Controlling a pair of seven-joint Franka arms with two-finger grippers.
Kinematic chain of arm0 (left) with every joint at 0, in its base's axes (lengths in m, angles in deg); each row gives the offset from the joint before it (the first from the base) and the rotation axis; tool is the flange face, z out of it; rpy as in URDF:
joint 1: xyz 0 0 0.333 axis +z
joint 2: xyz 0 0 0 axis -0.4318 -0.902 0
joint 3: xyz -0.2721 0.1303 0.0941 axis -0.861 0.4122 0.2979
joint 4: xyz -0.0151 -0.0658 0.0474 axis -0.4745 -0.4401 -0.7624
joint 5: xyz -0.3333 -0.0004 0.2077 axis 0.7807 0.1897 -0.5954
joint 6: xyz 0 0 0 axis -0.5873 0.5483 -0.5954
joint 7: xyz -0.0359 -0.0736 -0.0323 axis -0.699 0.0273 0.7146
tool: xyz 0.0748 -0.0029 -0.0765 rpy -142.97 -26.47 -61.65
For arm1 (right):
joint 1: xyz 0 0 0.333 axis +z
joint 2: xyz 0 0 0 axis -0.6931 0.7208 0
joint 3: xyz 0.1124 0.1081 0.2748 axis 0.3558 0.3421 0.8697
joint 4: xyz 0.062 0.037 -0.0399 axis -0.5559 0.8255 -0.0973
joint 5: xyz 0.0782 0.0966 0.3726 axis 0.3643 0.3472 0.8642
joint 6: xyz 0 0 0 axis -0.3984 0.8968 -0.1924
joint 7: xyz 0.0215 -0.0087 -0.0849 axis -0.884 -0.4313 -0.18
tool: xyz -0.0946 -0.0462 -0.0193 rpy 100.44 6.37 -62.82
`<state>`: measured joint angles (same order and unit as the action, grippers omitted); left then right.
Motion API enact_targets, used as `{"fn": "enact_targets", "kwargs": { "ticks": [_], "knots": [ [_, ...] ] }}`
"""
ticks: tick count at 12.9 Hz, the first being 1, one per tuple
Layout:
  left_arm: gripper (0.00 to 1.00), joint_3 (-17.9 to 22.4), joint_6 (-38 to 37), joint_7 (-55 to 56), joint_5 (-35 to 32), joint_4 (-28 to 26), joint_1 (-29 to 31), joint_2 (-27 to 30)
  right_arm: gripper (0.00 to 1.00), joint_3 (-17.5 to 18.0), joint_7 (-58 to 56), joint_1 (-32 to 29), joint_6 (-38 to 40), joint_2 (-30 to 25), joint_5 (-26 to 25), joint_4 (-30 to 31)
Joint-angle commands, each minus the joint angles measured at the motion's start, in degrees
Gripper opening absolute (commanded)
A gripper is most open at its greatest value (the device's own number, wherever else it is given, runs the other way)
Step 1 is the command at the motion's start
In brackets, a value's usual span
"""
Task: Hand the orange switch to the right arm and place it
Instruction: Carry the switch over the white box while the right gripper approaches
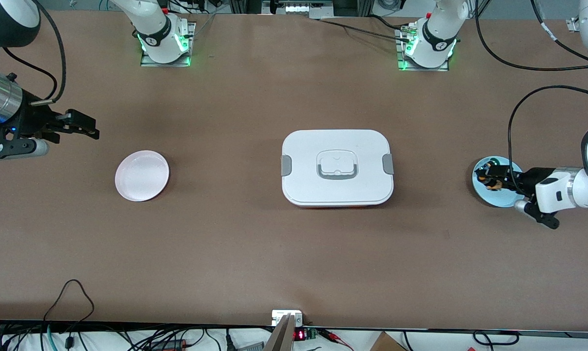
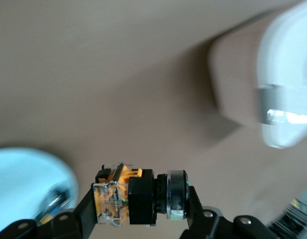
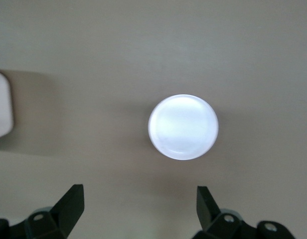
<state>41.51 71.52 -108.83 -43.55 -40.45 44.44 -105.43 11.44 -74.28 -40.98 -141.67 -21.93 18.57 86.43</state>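
Left gripper [image 1: 485,176] is clamping the orange switch [image 2: 124,195] over the blue plate [image 1: 499,196]. Right gripper [image 3: 138,206] is hanging jaws apart near the pink plate [image 1: 142,176], white box [image 1: 337,167] sitting between the 2 plates.

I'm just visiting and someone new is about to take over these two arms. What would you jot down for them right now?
Left gripper: shut on the orange switch, over the blue plate at the left arm's end of the table.
Right gripper: open, empty, waiting over the table near the pink plate.
White lidded box: mid-table, between the plates.
Done: switch gripped.
Left: hand it to the right gripper, then place it, likely on the pink plate.
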Motion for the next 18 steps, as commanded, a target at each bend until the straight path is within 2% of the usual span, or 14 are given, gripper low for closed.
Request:
{"fn": "enact_targets", "kwargs": {
  "ticks": [1, 2, 5, 8, 11, 13, 15, 18],
  "knots": [
    [0.3, -0.55, -1.95, -15.62, 11.76, 0.43, 0.75, -0.28, 1.0, -0.16, -0.52, -1.83, 1.4, 0.95, 8.37, -1.03],
    [0.29, -0.98, -2.13, -21.69, 14.85, 0.08, 0.48, -0.54, 1.0, -0.16, -0.95, -2.71, 1.32, 1.4, 10.49, -1.03],
    [0.29, -3.61, -2.83, -44.44, 27.14, -0.27, 0.21, -3.52, 1.0, -0.24, -4.03, -5.26, 3.06, 3.85, 20.93, -0.32],
    [0.29, -7.74, -5.11, -57.66, 36.47, -0.28, -0.4, -6.69, 1.0, -0.24, -7.97, -9.21, 6.93, 9.2, 35.59, -0.15],
    [0.3, -12.4, -4.42, -60.86, 43.06, -0.8, -2.93, -7.14, 1.0, -0.07, -8.43, -9.84, 7.03, 10.01, 49.31, 5.63],
    [0.29, -12.59, 0.12, -60.86, 48.08, -0.98, -7.68, -6.61, 1.0, 0.28, -6.16, -9.22, 6.15, 10.01, 57.4, 10.2],
    [0.27, -15.38, 7.76, -60.78, 51.6, -2.29, -10.32, -5.22, 1.0, 0.46, -5.44, -8.0, 5.45, 9.84, 62.16, 13.81],
    [0.26, -23.64, 19.81, -60.86, 52.67, -8.7, -10.16, -1.78, 1.0, 0.98, -5.35, -6.33, 3.96, 9.49, 67.1, 17.42]
  ]
}}
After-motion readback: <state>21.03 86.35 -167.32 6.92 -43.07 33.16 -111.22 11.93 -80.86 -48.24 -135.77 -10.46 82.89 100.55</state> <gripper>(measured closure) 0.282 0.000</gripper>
